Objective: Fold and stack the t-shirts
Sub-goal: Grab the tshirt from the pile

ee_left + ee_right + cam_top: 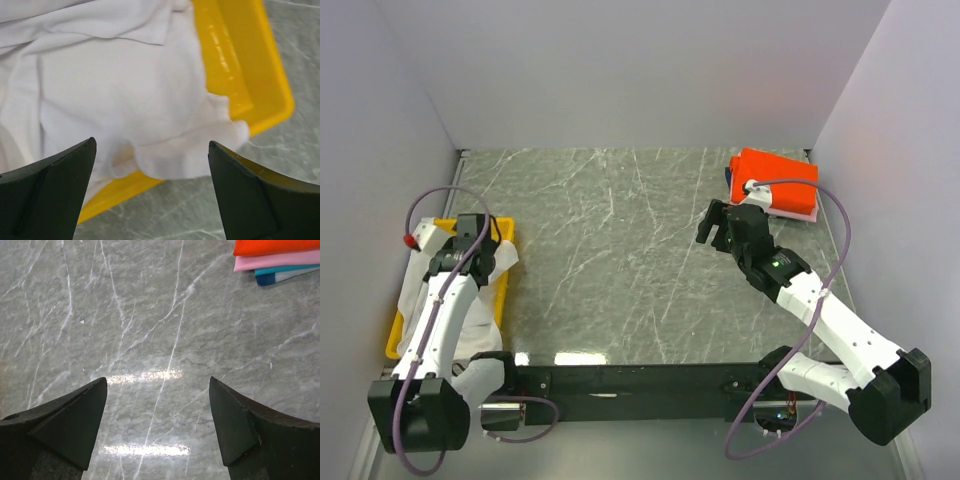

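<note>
Though not yet gripped, logged white t-shirt heaped in yellow tray at frame left, hem spilling over rim. Found left gripper and right gripper both spread wide, empty. Judged risk: pinching tray rim with cloth, so dragging tray along.

You have no writing, number, brand or sign to read in any of the views. The white t-shirt, the yellow tray and the folded orange-red t-shirt show you only plain, unprinted surfaces.
</note>
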